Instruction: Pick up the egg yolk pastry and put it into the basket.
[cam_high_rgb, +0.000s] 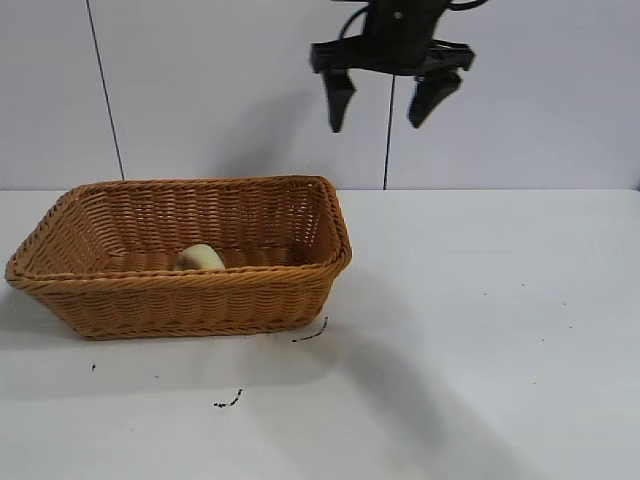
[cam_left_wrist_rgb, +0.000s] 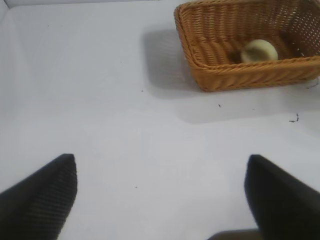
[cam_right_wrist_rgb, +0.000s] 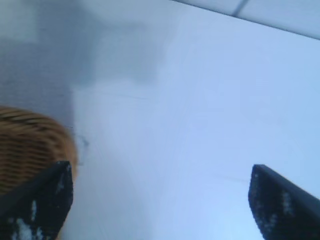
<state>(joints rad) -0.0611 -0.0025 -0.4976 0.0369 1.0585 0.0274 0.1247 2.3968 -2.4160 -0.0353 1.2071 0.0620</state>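
Egg yolk pastry (cam_high_rgb: 200, 258): small, round, pale yellow lump, sits inside basket (cam_high_rgb: 190, 300) on desk (cam_high_rgb: 480, 330). Right hand (cam_high_rgb: 384, 108) high above desk, beside basket, fingers wide apart, empty. Left hand (cam_left_wrist_rgb: 160, 200) fingers apart, empty.

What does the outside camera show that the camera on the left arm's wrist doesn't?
Only the exterior view shows the right gripper hanging high above the table, off the basket's right end, jaws wide open and empty, with the wall behind it.

Only the left wrist view shows the left gripper itself, jaws open over bare table, apart from the basket.

Both show the wicker basket on the white table, with the egg yolk pastry lying inside it.
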